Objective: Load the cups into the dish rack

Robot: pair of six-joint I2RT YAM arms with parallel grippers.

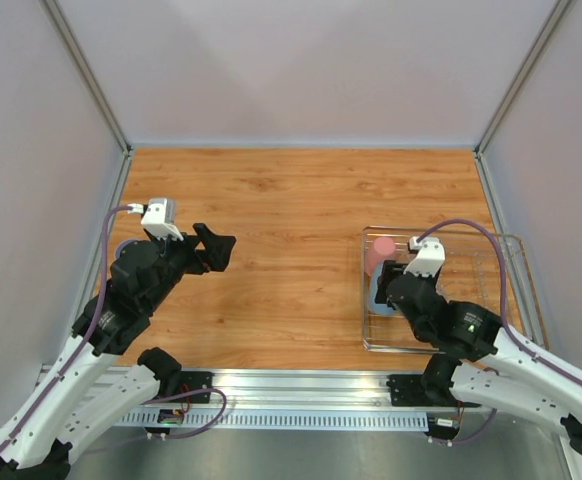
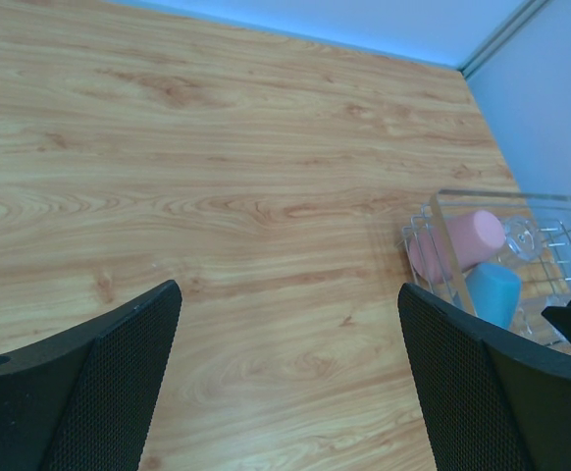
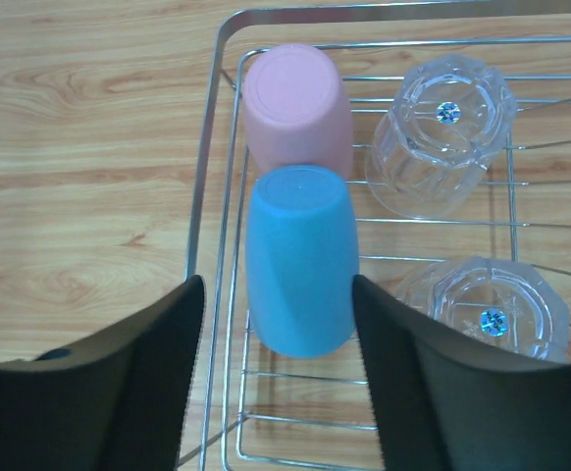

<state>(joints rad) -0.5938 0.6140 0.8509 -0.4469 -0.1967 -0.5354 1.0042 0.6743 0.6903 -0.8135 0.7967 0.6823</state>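
The dish rack (image 3: pixel 212 177) is a silver wire grid at the right of the table (image 1: pixel 511 245). Inside it a pink cup (image 3: pixel 297 103) and a blue cup (image 3: pixel 300 260) stand upside down along its left side. Two clear glass tumblers (image 3: pixel 441 132) (image 3: pixel 487 309) are inverted beside them. My right gripper (image 3: pixel 276 287) hovers above the blue cup. Its right finger is above the cup and its left finger stands apart, over the rack rim. My left gripper (image 1: pixel 214 248) hovers wide open over bare wood (image 2: pixel 287 292), far left of the rack (image 2: pixel 433 211).
White enclosure walls with metal corner posts (image 1: pixel 91 90) surround the wooden table. A metal rail (image 1: pixel 301 385) runs along the near edge, where both arm bases are mounted.
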